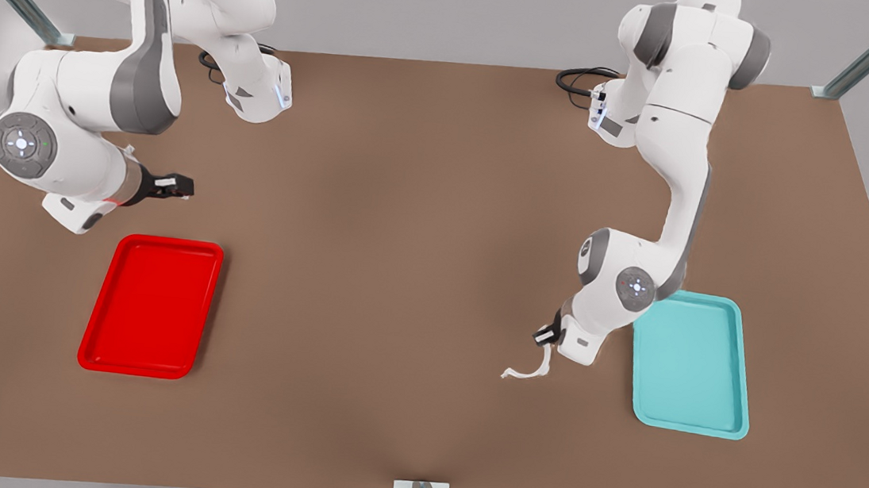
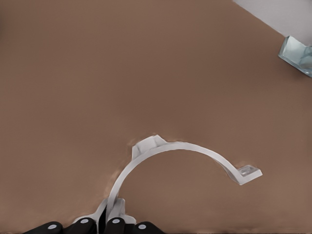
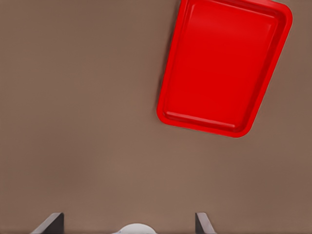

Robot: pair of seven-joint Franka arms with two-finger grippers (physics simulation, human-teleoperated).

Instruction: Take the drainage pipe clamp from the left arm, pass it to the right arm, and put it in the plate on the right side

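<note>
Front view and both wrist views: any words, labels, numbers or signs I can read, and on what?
No readable text on the drainage pipe clamp, the red plate, the teal tray or the table.
The small lit marks on the arms' round joint caps are too small to read.
</note>
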